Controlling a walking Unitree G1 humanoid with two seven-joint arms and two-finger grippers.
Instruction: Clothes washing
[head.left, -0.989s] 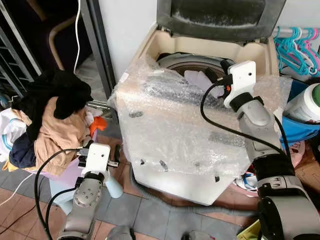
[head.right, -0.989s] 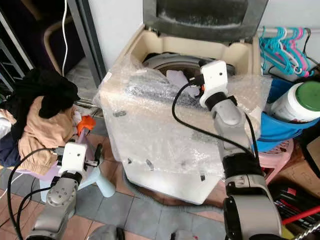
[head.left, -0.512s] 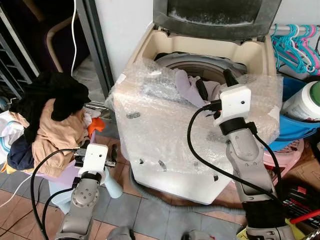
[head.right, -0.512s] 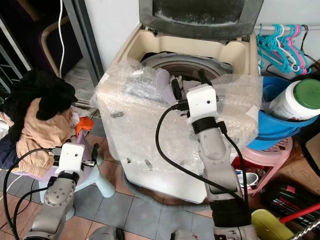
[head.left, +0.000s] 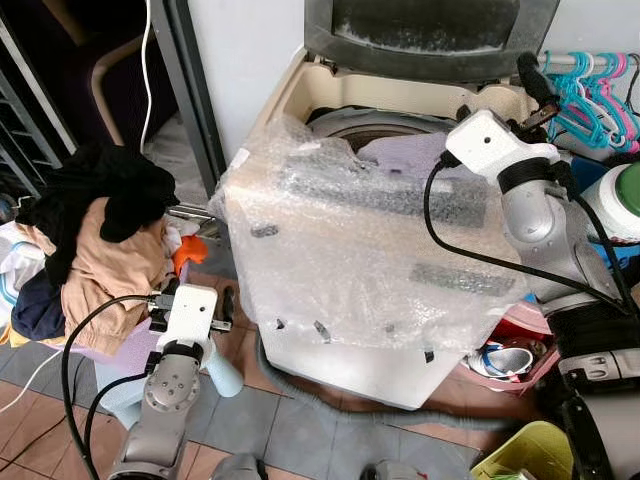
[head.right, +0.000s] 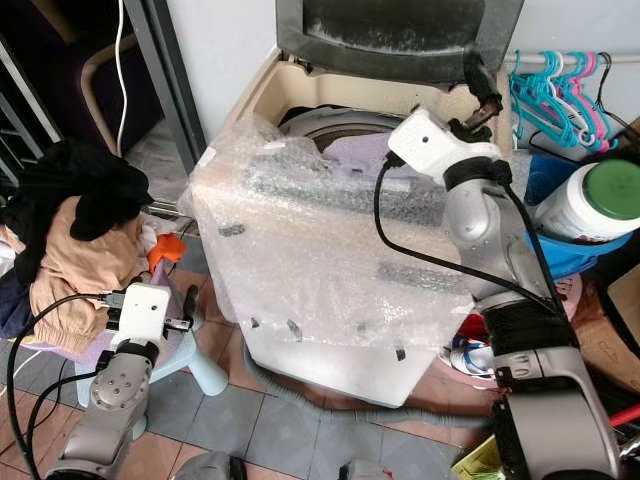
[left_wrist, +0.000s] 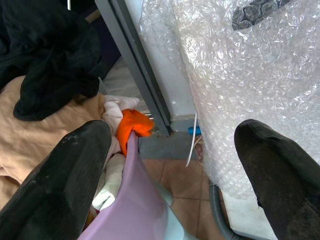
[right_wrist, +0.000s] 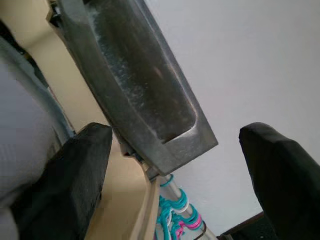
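A pale lilac garment lies in the drum of the open top-loading washing machine, one item loaded as far as can be seen, while a heap of clothes waits beside it on the robot's left, so most loading looks undone. The right gripper, raised by the lid, gapes wide and holds nothing. The left gripper, fingers spread and empty, hangs low near the heap. Two grippers, one machine, one heap.
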